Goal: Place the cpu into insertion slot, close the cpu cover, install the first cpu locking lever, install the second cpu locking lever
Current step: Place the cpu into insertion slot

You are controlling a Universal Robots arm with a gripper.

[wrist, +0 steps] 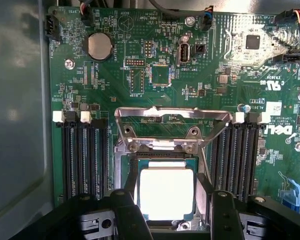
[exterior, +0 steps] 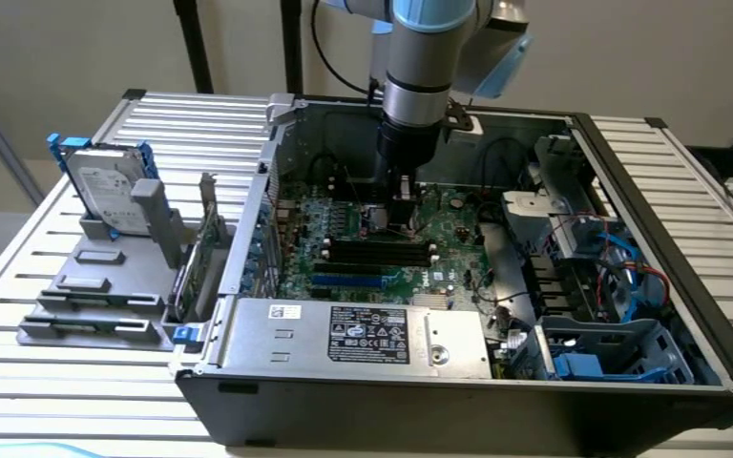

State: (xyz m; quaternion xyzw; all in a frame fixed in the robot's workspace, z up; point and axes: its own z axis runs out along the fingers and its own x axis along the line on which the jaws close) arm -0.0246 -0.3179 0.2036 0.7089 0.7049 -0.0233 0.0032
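Note:
The cpu (wrist: 166, 194), its pale metal face glaring bright, lies over the insertion slot (wrist: 118, 172), whose silver rim shows beside it. My gripper (wrist: 167, 161) straddles the chip, and its thin black fingers (wrist: 131, 175) are spread on either side of the chip, so it is open, not shut on it. The cpu cover (wrist: 172, 114) stands raised on its hinge just beyond the chip. In the exterior view my gripper (exterior: 400, 218) reaches straight down into the open computer case onto the slot (exterior: 381, 218) on the green board (exterior: 456, 229).
Long black memory slots (wrist: 82, 155) flank the socket on both sides. A silver power supply (exterior: 360, 332) lies at the case front, with a drive cage and blue cables (exterior: 609, 277) at the exterior view's right. A hard drive (exterior: 106, 186) stands outside on the slatted table.

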